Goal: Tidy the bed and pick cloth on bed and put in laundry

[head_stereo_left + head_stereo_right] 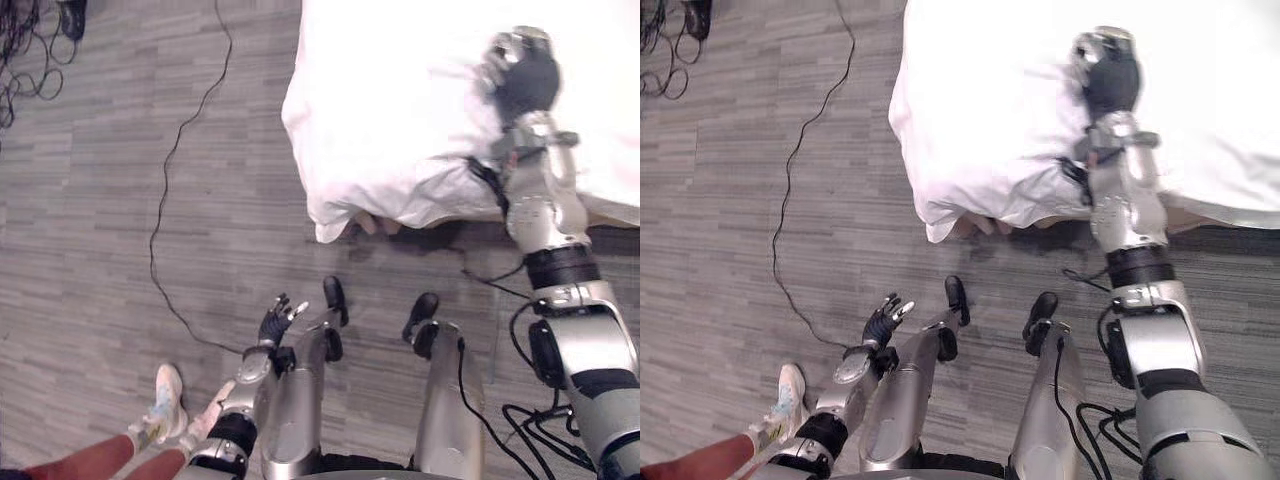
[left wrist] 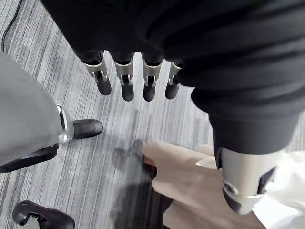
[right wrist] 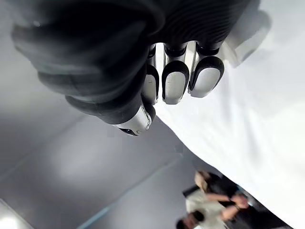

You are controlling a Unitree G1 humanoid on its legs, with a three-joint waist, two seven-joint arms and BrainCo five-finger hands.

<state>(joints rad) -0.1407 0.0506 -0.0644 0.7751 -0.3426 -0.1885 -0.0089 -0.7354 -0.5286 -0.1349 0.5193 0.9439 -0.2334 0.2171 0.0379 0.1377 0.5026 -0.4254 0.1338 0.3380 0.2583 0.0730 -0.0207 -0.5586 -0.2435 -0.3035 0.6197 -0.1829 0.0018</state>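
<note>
We see right hand (image 1: 522, 72) over white bedding (image 1: 400, 120) at 1 o'clock, fingers curled, gripping nothing we can make out. Left hand (image 1: 280, 318) at 7 o'clock above floor (image 1: 100, 200), fingers loosely straight

the bed (image 1: 420, 110) wears a smooth white sheet (image 1: 345, 200), rumpled and drooping over its near corner.

Silver-grey arms (image 1: 545, 205) with black joint bands end in left hand (image 1: 278, 320) and right hand (image 1: 522, 75): dark ribbed covers, silver dark-tipped fingers (image 2: 127, 81).
</note>
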